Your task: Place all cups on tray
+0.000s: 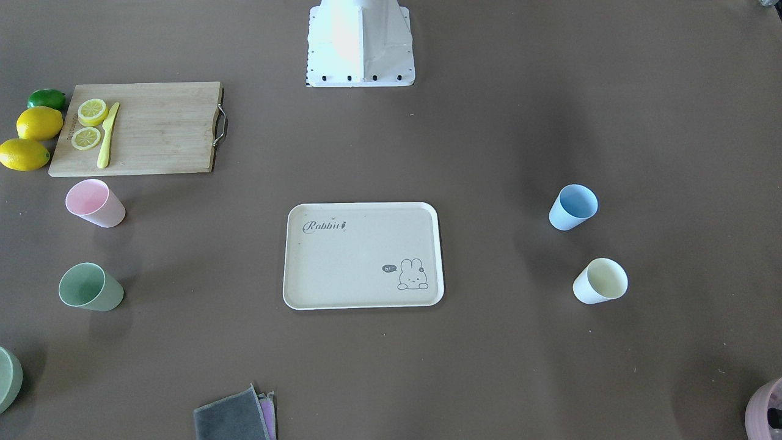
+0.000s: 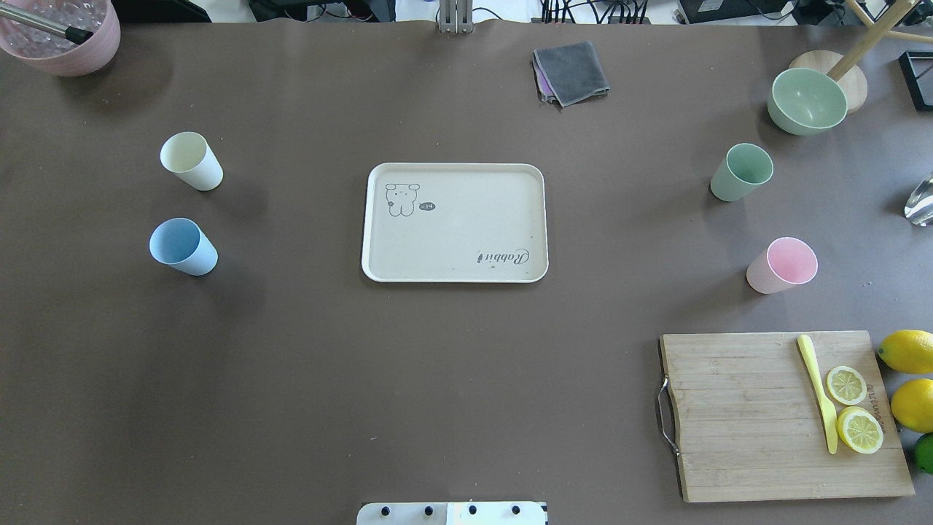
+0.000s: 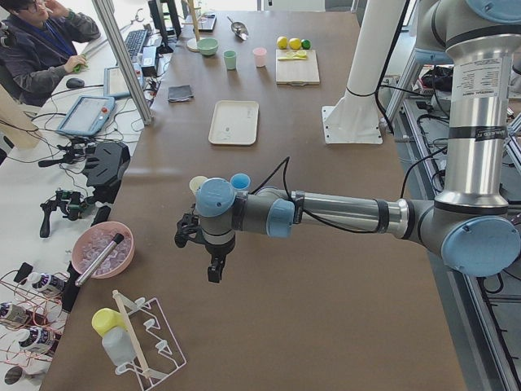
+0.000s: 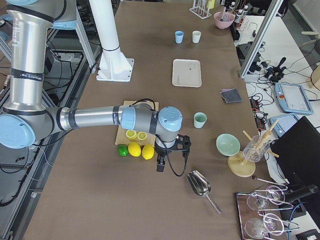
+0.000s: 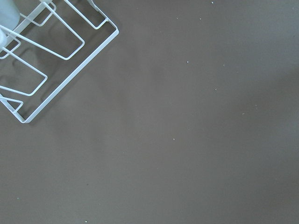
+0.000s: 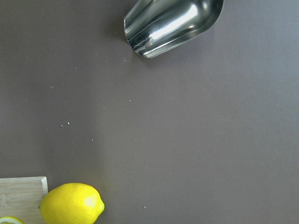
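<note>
The cream tray (image 2: 454,240) lies at the table's middle with nothing on it. All four cups stand upright on the table. The blue cup (image 2: 182,246) and the cream-yellow cup (image 2: 191,160) are on my left. The green cup (image 2: 741,171) and the pink cup (image 2: 783,265) are on my right. My left gripper (image 3: 213,269) hangs over bare table beyond the left cups, near the table's end. My right gripper (image 4: 160,165) hangs by the lemons at the opposite end. Both grippers show only in the side views, so I cannot tell whether they are open or shut.
A bamboo cutting board (image 2: 758,437) with lemon slices and a yellow knife lies front right, with lemons beside it. A green bowl (image 2: 807,100), a grey cloth (image 2: 571,71) and a mauve pot (image 2: 62,33) sit at the far edge. A metal scoop (image 6: 173,25) and a wire rack (image 5: 46,56) lie at the table's ends.
</note>
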{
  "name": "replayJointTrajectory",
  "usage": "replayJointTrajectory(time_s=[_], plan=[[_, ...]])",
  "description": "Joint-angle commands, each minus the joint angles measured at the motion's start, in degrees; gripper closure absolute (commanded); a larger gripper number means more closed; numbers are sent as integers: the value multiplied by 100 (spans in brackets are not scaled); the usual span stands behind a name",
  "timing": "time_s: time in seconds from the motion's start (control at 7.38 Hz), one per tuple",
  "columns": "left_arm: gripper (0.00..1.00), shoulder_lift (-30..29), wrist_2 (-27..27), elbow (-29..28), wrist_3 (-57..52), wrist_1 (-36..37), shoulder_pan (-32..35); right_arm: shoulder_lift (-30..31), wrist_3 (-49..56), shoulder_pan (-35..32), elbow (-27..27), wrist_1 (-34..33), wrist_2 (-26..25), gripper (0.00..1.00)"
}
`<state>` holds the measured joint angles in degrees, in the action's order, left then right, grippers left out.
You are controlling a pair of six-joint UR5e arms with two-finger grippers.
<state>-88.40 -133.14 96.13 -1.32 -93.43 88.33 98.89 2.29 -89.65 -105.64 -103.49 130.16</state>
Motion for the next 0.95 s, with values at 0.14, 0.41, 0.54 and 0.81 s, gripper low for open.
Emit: replayJointTrajectory(time_s=[0.14, 0.41, 0.54, 0.81], plan=[[1, 68, 34, 265, -9, 0, 0, -36, -9, 0, 0, 4, 1, 0], [1, 60, 51, 371, 0, -61, -9, -89, 9, 0, 0, 143, -17, 0], [1, 16, 51, 389, 26, -227, -18, -72, 9, 0, 0, 458, -34, 0], [1, -28, 42, 399, 53, -796, -18, -89, -18, 0, -35, 1160, -35, 0]])
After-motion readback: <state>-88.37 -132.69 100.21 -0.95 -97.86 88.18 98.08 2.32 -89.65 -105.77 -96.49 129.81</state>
